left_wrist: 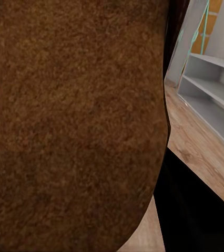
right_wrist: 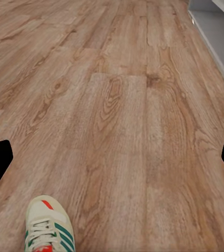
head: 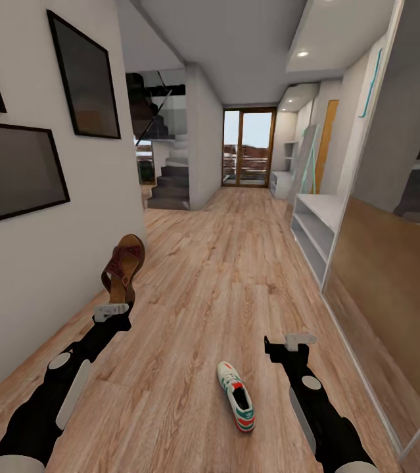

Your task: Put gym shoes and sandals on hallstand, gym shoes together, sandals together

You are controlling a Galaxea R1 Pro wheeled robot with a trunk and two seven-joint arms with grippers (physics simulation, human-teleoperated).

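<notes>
Brown, grainy sole of the open-toe sandal [left_wrist: 75,121] looms right against the left wrist camera. In the head view this sandal [head: 123,267] — dark reddish-brown strap, tan footbed — stands upright, clamped at its heel end by the left gripper [head: 112,311], raised off the light brown wood-grain corridor floor [head: 216,276] near the white left wall [head: 52,276]. One white lace-up gym shoe [head: 236,396] with green stripes and red-orange accents lies on the floor beside the right gripper [head: 300,340]; its toe shows in the right wrist view [right_wrist: 46,227]. That gripper hangs empty with its jaws spread wide. Farther along from the shoe, the pale grey hallstand [head: 315,230] with open shelves stands against the right-hand wall — well apart from both shoes.
</notes>
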